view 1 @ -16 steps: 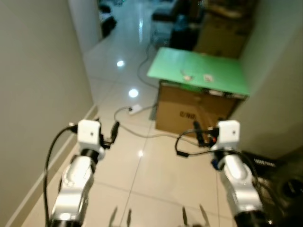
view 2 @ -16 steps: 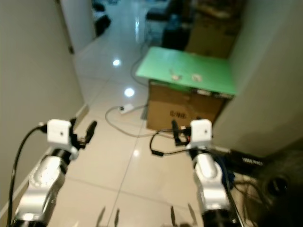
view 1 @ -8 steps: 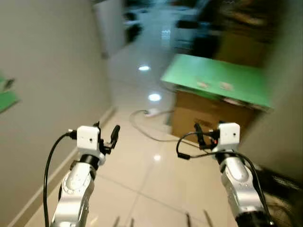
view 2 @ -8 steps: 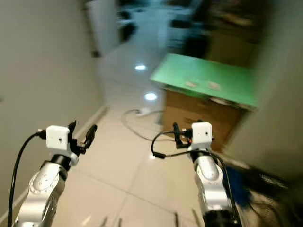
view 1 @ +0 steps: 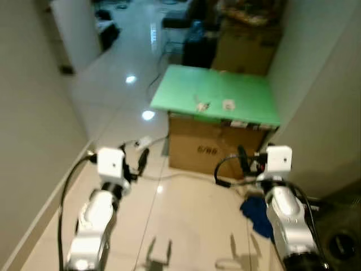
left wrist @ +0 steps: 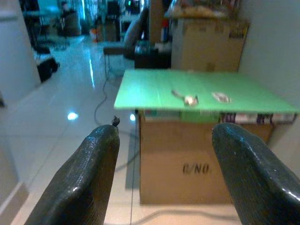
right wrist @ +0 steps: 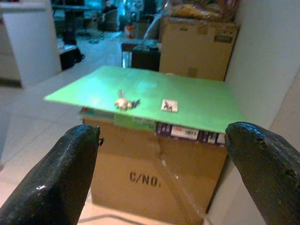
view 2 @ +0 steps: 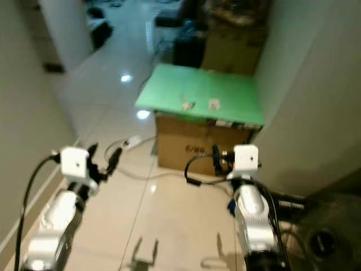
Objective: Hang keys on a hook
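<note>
Right wrist view: keys [right wrist: 124,103] on green board [right wrist: 187,105] atop cardboard box [right wrist: 154,176]; my left gripper [left wrist: 164,178] and right gripper [right wrist: 161,180] both spread, empty.

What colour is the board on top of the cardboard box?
Bright green. The board lies flat on the cardboard box, clearest in the right wrist view.

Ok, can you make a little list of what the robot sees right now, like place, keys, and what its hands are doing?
place: a hallway with a shiny tiled floor
box: a cardboard box ahead, topped by a green board
keys: a small bunch of keys lies on the green board, beside a small card
left gripper: open, holds nothing, raised toward the box
right gripper: open, holds nothing, raised toward the box
cable: a white cable on the floor left of the box
cloth: something blue on the floor near the right arm
</note>
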Robot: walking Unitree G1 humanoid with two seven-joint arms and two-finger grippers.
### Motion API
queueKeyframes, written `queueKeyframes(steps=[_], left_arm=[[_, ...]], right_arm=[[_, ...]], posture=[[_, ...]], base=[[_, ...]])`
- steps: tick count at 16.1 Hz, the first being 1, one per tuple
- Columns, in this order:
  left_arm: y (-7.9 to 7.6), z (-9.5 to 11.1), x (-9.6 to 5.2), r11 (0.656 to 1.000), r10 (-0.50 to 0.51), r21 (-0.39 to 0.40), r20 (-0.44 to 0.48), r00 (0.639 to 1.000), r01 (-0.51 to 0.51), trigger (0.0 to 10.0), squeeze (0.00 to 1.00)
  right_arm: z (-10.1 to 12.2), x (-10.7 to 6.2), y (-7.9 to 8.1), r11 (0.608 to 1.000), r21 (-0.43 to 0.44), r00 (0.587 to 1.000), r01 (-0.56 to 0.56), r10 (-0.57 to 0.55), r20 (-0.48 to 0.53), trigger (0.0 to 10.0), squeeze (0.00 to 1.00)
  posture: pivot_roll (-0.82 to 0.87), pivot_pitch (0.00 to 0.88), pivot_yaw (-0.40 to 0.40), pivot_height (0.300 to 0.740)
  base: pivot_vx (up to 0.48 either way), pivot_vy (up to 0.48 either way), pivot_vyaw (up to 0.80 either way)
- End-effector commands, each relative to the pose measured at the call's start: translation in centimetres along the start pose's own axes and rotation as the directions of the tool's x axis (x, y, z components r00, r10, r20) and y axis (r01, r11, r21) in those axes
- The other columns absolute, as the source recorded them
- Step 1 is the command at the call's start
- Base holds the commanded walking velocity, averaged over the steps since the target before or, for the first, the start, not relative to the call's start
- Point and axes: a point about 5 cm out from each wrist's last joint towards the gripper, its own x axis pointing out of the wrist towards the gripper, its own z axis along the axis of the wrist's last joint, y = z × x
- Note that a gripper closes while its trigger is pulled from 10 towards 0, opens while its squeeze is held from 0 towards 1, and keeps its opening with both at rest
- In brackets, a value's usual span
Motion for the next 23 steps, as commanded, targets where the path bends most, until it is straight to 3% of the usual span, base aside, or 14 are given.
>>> queueKeyframes(steps=[1,3,6,12,13,16,23], left_arm=[[1.2,-0.3,0.0,0.998,0.06,-0.034,-0.018,0.998,-0.06,10.0,0.0],[1.8,-0.4,0.1,0.995,0.09,-0.034,-0.023,0.996,-0.091,10.0,0.0],[1.5,-0.4,0.5,0.996,0.081,-0.024,-0.024,0.996,-0.081,10.0,0.0],[1.9,-1.0,0.9,0.986,0.165,0.009,-0.05,0.985,-0.165,10.0,0.0],[1.8,-1.1,1.1,0.986,0.167,0.013,-0.064,0.984,-0.166,10.0,0.0],[1.3,-0.6,1.8,0.99,0.136,0.035,-0.046,0.99,-0.134,10.0,0.0],[0.8,-0.4,2.4,0.993,0.1,0.063,-0.035,0.994,-0.097,10.0,0.0]], right_arm=[[0.3,0.1,0.0,0.999,0.029,1.0,0.021,-0.021,0.016,10.0,0.0],[0.1,-0.1,-0.5,0.999,0.023,0.999,0.042,-0.042,0.006,10.0,0.0],[-0.1,-0.2,-0.6,0.999,0.007,0.999,0.051,-0.051,0.0,10.0,0.0],[0.4,-0.5,-0.3,1.0,-0.014,0.999,0.008,-0.007,0.033,10.0,0.0],[0.2,-0.7,-0.2,0.999,-0.046,1.0,-0.007,0.008,0.025,10.0,0.0],[0.2,-0.7,-0.1,1.0,-0.03,1.0,0.002,-0.001,0.024,10.0,0.0],[0.0,-0.9,0.4,1.0,-0.028,1.0,-0.012,0.013,0.017,10.0,0.0]], posture=[[-0.07,0.0,-0.012,0.74],[-0.07,0.0,-0.012,0.74],[-0.08,0.0,-0.01,0.74],[-0.08,0.0,-0.011,0.74],[-0.09,0.0,-0.008,0.74],[-0.1,0.0,0.003,0.74],[-0.1,0.0,0.015,0.74]], base=[[0.48,0.0,-0.74],[0.48,0.0,-0.73],[0.48,0.0,-0.64],[0.4,0.0,0.0],[0.0,0.0,0.61],[0.0,0.0,0.37],[0.48,0.0,0.0]])
